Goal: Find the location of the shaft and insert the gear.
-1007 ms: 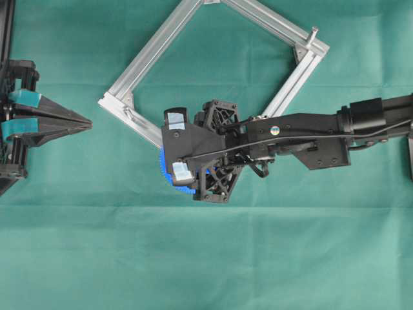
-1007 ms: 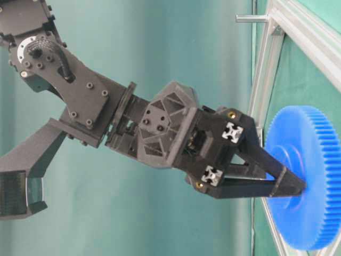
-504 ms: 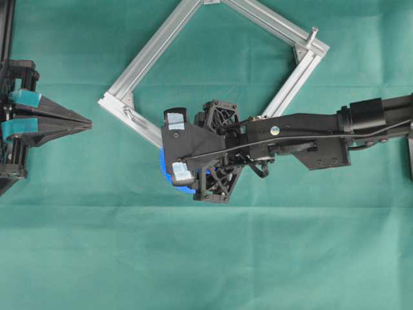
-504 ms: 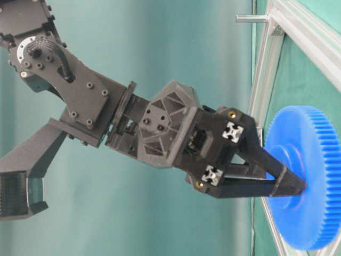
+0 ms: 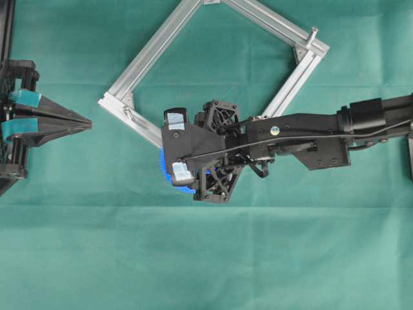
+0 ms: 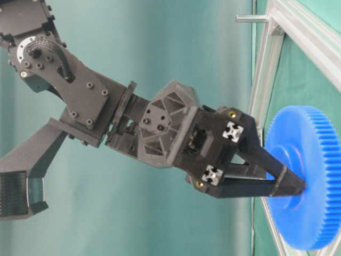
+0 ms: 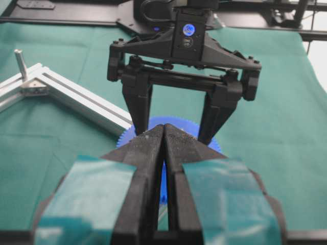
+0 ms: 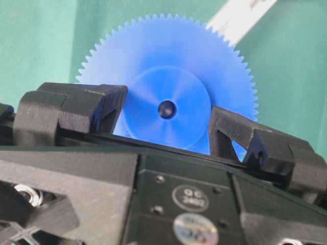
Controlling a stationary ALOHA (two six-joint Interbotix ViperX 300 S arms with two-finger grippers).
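Gear: you hold the bright blue toothed gear (image 8: 168,97) by its raised round hub; its small centre hole shows between the fingers in your right wrist view. It sits near the middle of the green cloth, at the lower corner of the frame, and only a sliver of teeth (image 5: 165,173) shows from overhead beneath the gripper.
Right gripper: your right gripper (image 6: 290,188) pinches the hub, one black finger (image 8: 76,107) on each side of it, jaws set fairly wide around it. The fingertips meet the gear's face in the table-level view.
Gear and frame: the gear lies over or just beside the rail end at the frame's lower corner; you cannot tell from these views whether it touches the rail.
Shaft: the short peg shows at the frame's left corner in the overhead view.
Frame: the square aluminium frame (image 5: 145,55) lies as a diamond toward the cloth's far edge, its top corner cut off by the picture's edge.
Tall pin: a longer silver pin (image 5: 313,32) stands at the frame's right corner, well apart from the gear.
Left gripper: your left gripper (image 5: 87,122) rests at the cloth's left edge, fingers pressed together and holding nothing, pointed toward the gear.
Cloth: the green cloth (image 5: 206,258) covers the whole worktop.
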